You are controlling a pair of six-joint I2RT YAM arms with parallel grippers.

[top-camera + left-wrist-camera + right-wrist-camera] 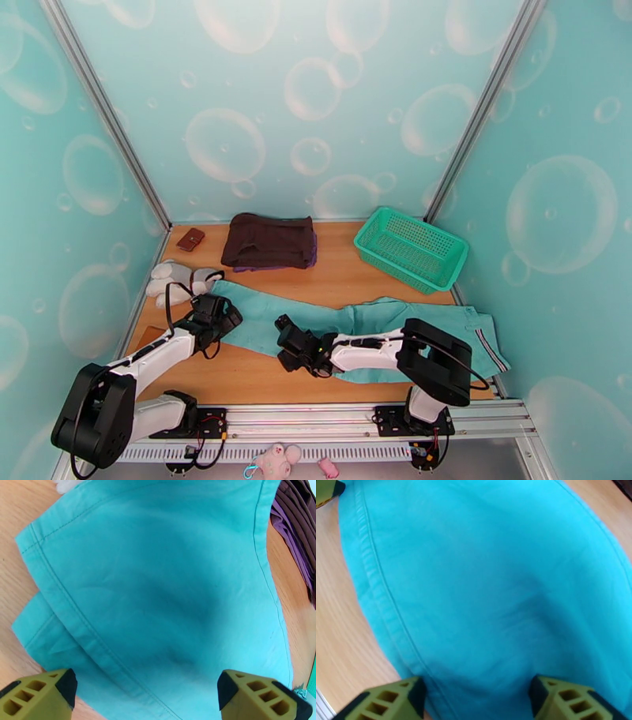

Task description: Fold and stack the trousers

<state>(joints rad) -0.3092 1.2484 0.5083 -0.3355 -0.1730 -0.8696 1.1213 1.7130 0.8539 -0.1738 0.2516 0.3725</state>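
Wooden table (249, 369), teal trousers (371, 317), bubble-print walls (316, 103)

You're boxed in by teal bubble-print walls (261, 95), silver corner posts (105, 110), wooden tabletop (340, 280), metal rail (316, 410) nearest you, bright even light.

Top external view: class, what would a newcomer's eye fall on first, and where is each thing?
The teal trousers stretch across the wooden table, striped waistband at the right edge. Both grippers stand open above them: the left gripper at the leg hems, the right gripper mid-leg. Behind lie a dark brown folded garment and a green basket.
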